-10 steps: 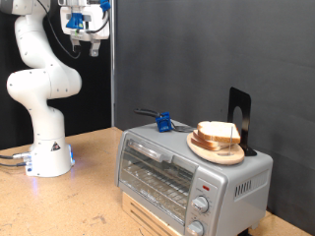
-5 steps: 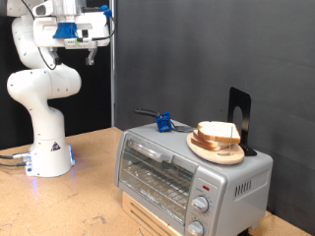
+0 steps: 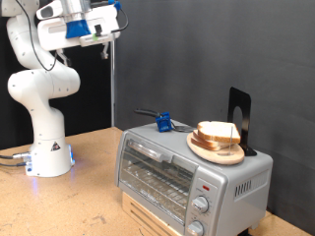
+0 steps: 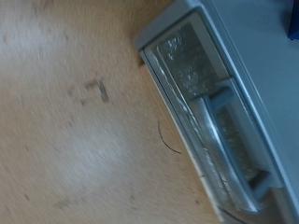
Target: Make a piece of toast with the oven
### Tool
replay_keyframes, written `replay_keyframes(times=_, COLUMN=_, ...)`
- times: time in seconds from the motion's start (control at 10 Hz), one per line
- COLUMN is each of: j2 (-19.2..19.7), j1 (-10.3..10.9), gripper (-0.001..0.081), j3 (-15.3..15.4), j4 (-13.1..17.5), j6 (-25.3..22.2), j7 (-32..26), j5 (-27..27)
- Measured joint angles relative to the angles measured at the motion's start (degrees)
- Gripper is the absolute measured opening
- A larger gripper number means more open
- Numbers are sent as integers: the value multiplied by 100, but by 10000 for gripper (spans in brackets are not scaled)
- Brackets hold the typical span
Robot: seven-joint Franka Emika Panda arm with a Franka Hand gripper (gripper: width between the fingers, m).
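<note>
The slices of toast (image 3: 218, 131) lie stacked on a round wooden plate (image 3: 216, 148) on top of the oven (image 3: 187, 175), at the exterior view's lower right. The oven is silver-grey and its glass door is shut. The gripper (image 3: 101, 45) hangs high at the exterior view's top left, well above and to the left of the oven, and nothing shows between its fingers. The wrist view looks down on the oven's glass door and handle (image 4: 217, 119) and the wooden table (image 4: 75, 140). The fingers do not show in the wrist view.
A utensil with a black handle and a small blue block on it sits on the oven's top, left of the plate. A black stand (image 3: 239, 116) rises behind the plate. The robot's white base (image 3: 47, 147) stands on the table at the left. A dark wall is behind.
The hand has turned almost in place at the exterior view's top left. The toast and oven have not moved.
</note>
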Motion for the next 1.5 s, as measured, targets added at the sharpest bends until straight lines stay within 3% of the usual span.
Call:
replay_keyframes(times=0.1, j2=295, j1=133, gripper=809, j3=-90, j4=171, j6=128, j7=-545, j5=-32)
replay_keyframes(times=0.3, j2=238, j1=95, gripper=809, j3=-66, j4=126, j6=97, j7=-250, j5=37)
replay_keyframes(times=0.6, j2=342, j1=368, gripper=809, j3=-183, j4=105, j6=538, j7=-1127, j5=443)
replay_keyframes(times=1.0, j2=976, j1=522, gripper=809, j3=-320, j4=155, j6=762, j7=-2385, j5=409)
replay_keyframes(times=1.3, j2=1551, j1=521, gripper=809, j3=-319, j4=175, j6=1367, j7=-2521, j5=378)
replay_keyframes(times=1.5, j2=1814, j1=514, gripper=809, j3=-325, j4=217, j6=1497, j7=-2502, j5=390)
